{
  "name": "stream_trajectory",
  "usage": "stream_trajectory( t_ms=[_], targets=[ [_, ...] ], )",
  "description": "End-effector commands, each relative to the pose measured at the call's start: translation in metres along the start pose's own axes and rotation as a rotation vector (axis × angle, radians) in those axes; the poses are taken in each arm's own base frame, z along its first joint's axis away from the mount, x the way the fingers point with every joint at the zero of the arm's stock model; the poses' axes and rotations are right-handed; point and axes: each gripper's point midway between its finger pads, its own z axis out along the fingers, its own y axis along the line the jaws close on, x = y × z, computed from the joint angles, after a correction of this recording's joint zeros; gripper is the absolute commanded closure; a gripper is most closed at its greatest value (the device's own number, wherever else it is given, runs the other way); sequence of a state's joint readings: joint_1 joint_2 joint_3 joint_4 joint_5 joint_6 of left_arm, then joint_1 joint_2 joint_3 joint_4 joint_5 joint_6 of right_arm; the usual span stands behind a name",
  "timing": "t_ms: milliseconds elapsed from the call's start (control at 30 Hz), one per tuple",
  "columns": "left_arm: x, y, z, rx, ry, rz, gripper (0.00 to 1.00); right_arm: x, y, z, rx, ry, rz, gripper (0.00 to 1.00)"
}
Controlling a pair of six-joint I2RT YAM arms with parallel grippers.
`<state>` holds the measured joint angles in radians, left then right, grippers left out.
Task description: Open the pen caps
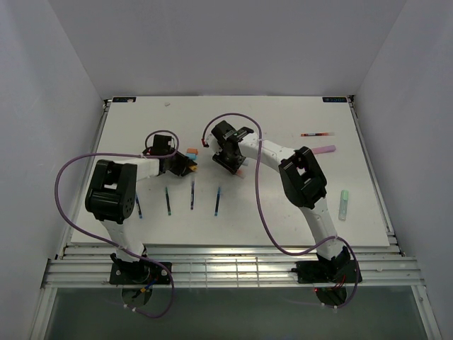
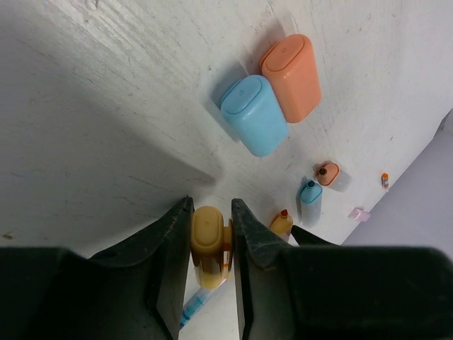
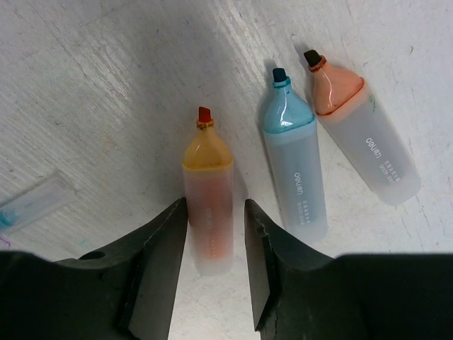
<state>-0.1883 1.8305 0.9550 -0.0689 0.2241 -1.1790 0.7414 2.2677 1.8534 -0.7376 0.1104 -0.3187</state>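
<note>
**A:** What does the left wrist view show?

**B:** Three short, stubby plastic caps with rounded corners. A pastel blue cap (image 2: pixel 253 115) and a pastel orange cap (image 2: pixel 291 78) sit side by side and touching on the white bench (image 2: pixel 106 106), upper right of centre. A yellow cap (image 2: pixel 209 237), deeper in colour, is at lower centre.

**A:** Which way do they point?

**B:** Each turns its flat, closed, oblong end toward the camera. The long axes of the blue and orange caps slant from upper left to lower right of the frame. I cannot tell whether they stand or lie. The yellow cap's long axis runs straight down the frame, back between the jaws.

**A:** And the end effectors?

**B:** The left end effector (image 2: pixel 211 205) is clenched on the yellow cap, with one black jaw pressed to each side. In the right wrist view, the right end effector (image 3: pixel 214 205) is released. Its jaws straddle the barrel of an uncapped yellow highlighter (image 3: pixel 207 177) lying on the bench, with a sliver of space at the right-hand jaw. To the right of it lie an uncapped blue highlighter (image 3: pixel 294 163) and orange highlighter (image 3: pixel 361 138). All three tips point toward the top of the frame.
</note>
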Motion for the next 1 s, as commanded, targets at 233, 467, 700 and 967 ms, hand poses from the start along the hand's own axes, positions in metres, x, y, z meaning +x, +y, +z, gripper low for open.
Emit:
stream_trajectory(
  t_ms=[233, 467, 700, 967],
  targets=[
    [-0.014, -0.004, -0.013, -0.018, -0.041, 0.017, 0.47, -0.008, -0.007, -0.007, 0.053, 0.001, -0.001, 0.52],
    [-0.021, -0.007, -0.015, -0.007, -0.052, 0.005, 0.45, -0.028, -0.021, -0.039, 0.120, -0.062, 0.003, 0.50],
    [-0.020, -0.020, -0.030, 0.030, -0.052, 0.022, 0.45, -0.037, -0.018, -0.084, 0.155, -0.109, 0.138, 0.49],
    [-0.015, -0.040, -0.076, 0.065, -0.053, 0.089, 0.45, -0.021, 0.019, -0.121, 0.102, -0.086, 0.435, 0.21]
  ],
)
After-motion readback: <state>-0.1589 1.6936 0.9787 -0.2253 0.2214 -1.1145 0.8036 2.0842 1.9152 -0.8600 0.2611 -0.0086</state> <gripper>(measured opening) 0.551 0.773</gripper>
